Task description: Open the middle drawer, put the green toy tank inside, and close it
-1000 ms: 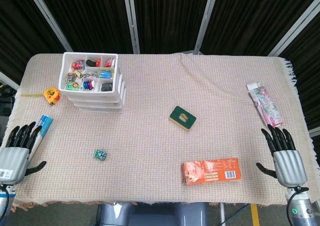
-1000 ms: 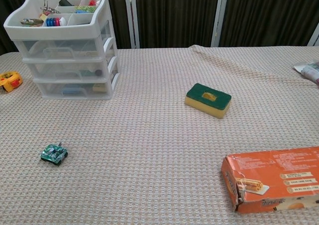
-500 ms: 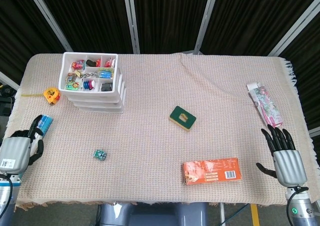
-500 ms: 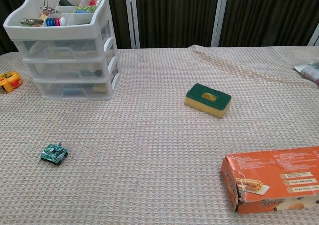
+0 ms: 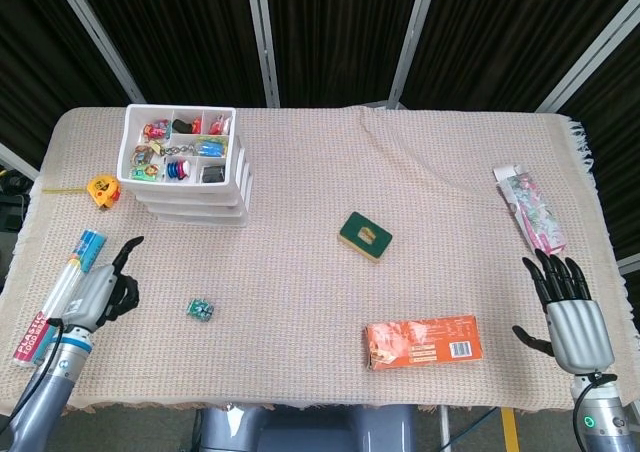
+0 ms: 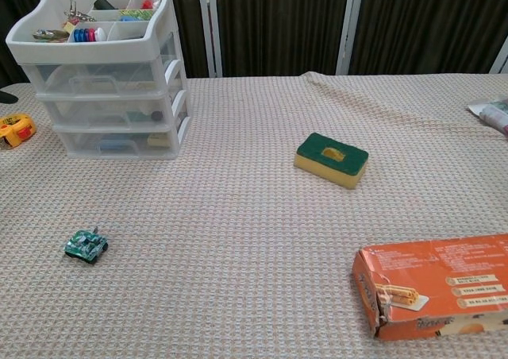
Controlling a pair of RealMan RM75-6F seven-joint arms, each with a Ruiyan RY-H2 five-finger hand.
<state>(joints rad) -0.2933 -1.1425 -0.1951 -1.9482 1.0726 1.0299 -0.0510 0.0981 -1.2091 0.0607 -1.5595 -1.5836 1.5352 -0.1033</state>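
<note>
- Green toy tank sits on the desk, just to the inside of the left hand, not touching its fingers; well apart from the right hand.
- My read: tiny, light, rigid plastic, with small protruding bits that could snag or snap. Pinch it across the hull sides, not by the top.
- Left hand's fingers look mostly curled in, one stretched forward, holding nothing. Right hand's fingers are spread flat, empty, hovering at the desk edge beside the orange carton.
- Drawer unit: white frame, clear smooth plastic drawers, all shut, just ahead of the left fingers. Middle drawer has a moulded lip pull, which looks slick; hook under it.
- Desk cover is a coarse woven cloth, so the tank shouldn't slide much.
- Green-and-yellow sponge lies mid-desk, soft block, out of the way.
</note>
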